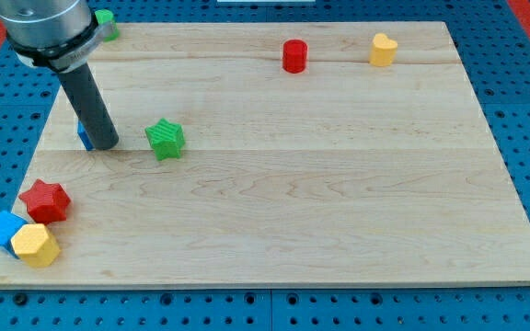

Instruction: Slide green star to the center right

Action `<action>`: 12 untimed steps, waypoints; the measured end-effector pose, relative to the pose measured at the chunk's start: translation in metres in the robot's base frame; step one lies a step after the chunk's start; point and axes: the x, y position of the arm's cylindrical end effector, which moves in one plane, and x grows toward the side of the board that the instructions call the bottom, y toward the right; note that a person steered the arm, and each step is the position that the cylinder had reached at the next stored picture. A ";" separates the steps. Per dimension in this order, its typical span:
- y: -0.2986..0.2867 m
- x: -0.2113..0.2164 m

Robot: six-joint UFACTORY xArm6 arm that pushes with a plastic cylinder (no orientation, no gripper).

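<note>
The green star (165, 139) lies on the wooden board (320, 184), in the left part a little above mid-height. My tip (106, 143) rests on the board to the left of the star, with a gap between them. The dark rod rises from it toward the view's top left. A blue block (83, 136) is mostly hidden behind the rod, just left of the tip.
A red star (45, 200), a blue cube (5, 229) and a yellow hexagon block (35, 245) cluster at the bottom left corner. A red cylinder (294, 56) and a yellow heart-like block (384, 50) stand near the top edge. A green block (107, 24) sits top left.
</note>
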 end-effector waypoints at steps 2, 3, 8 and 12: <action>-0.023 -0.016; -0.036 -0.016; 0.014 0.000; 0.181 0.002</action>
